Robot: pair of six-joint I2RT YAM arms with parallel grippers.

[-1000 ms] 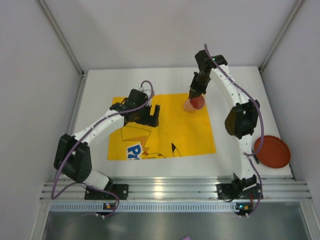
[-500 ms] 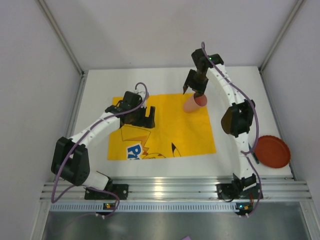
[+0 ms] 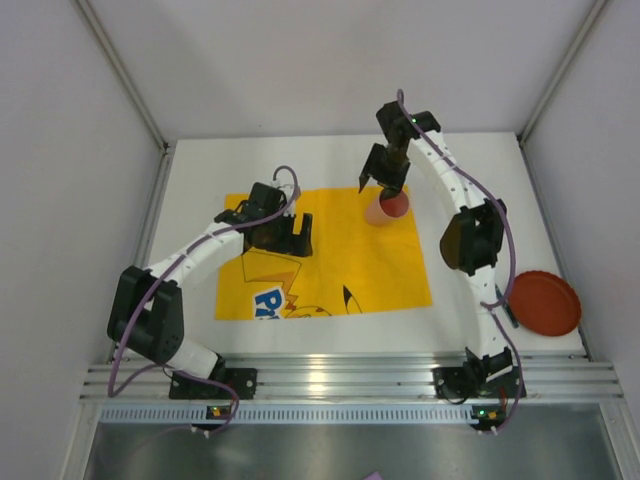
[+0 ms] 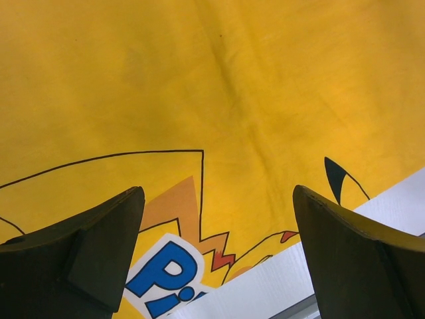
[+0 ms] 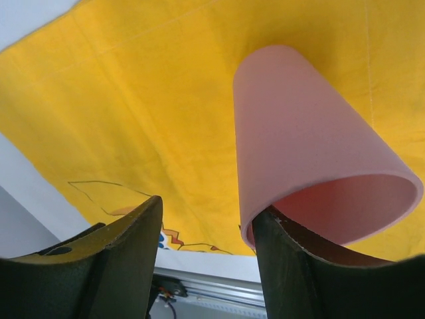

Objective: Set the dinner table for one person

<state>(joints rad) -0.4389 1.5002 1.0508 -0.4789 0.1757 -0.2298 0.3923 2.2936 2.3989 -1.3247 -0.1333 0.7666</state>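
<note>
A pink cup (image 3: 387,207) stands on the far right corner of the yellow cartoon mat (image 3: 350,265), which lies on the white dinner table (image 3: 190,200). My right gripper (image 3: 380,183) hangs just above the cup and is open. In the right wrist view (image 5: 209,209) one finger sits inside the rim of the cup (image 5: 299,133), while the other stands well clear of its outer wall. My left gripper (image 3: 298,232) is open and empty, low over the mat's left half. The left wrist view (image 4: 218,193) shows only printed cloth (image 4: 219,86) between its jaws.
A red plate (image 3: 545,303) lies on the table at the near right, beside the right arm. The silver rail (image 3: 330,380) runs along the near edge. Grey walls close in the left, right and far sides.
My right gripper has opened and let go of the pink cup, which now stands on the mat, and has drawn back a little. My left gripper has barely shifted.
</note>
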